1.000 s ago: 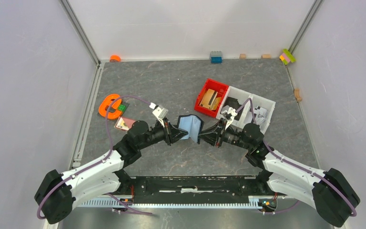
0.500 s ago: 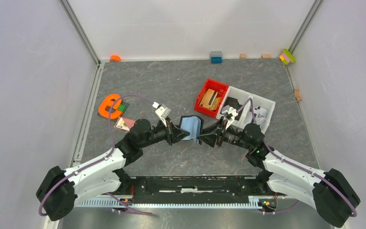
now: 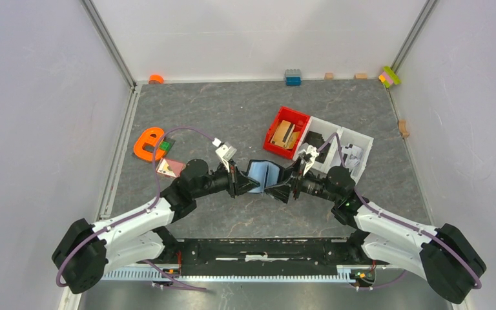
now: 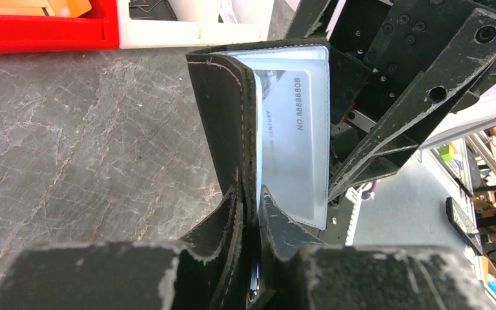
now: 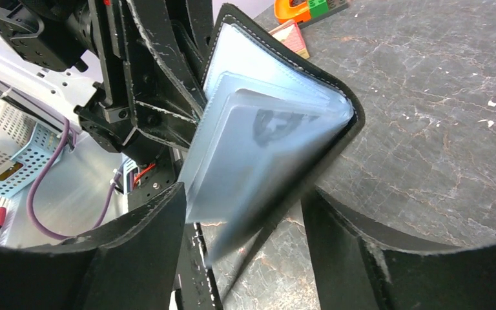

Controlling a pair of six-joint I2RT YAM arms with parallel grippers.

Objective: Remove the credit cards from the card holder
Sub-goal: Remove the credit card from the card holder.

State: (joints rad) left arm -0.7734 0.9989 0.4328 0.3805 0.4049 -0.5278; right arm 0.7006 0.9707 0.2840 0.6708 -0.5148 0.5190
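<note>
Only left pincer holds card holder [image 3: 263,174]: left pincer [image 4: 250,213] clamped on cover, right pincer [image 5: 245,213] straddling sleeves.

White arms, black joints, purple cables

overhead view looks down; both wrist views closely share the card holder [image 4: 232,135].

Lying under even light: dark grey marbled tabletop [image 3: 232,116]. Enclosing that tabletop on three sides: plain pale lilac walls [image 3: 258,32]. Running up from its far corners: grey metal posts [image 3: 106,42].
</note>
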